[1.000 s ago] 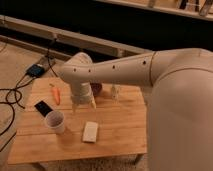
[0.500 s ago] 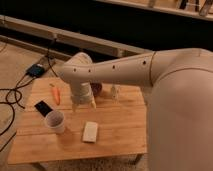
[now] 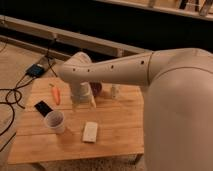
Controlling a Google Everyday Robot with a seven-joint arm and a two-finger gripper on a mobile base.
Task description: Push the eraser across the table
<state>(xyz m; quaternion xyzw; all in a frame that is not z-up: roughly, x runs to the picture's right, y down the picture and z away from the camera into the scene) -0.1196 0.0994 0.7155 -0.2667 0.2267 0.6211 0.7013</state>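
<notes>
The eraser (image 3: 43, 107), a small flat black slab, lies near the left edge of the wooden plank table (image 3: 117, 130). A white cup (image 3: 55, 121) stands just right of and in front of it. An orange carrot (image 3: 56, 94) lies behind it. My big white arm reaches in from the right and bends down over the table's back middle. My gripper (image 3: 83, 101) hangs below the wrist, above the table, right of the carrot and some way right of the eraser, not touching it.
A whitish rectangular block (image 3: 90, 132) lies at the table's front middle. A dark round object (image 3: 96, 88) and a small pale bottle-like thing (image 3: 115, 91) stand at the back. Cables (image 3: 10, 97) and a blue-lit device (image 3: 36, 70) lie on the floor to the left.
</notes>
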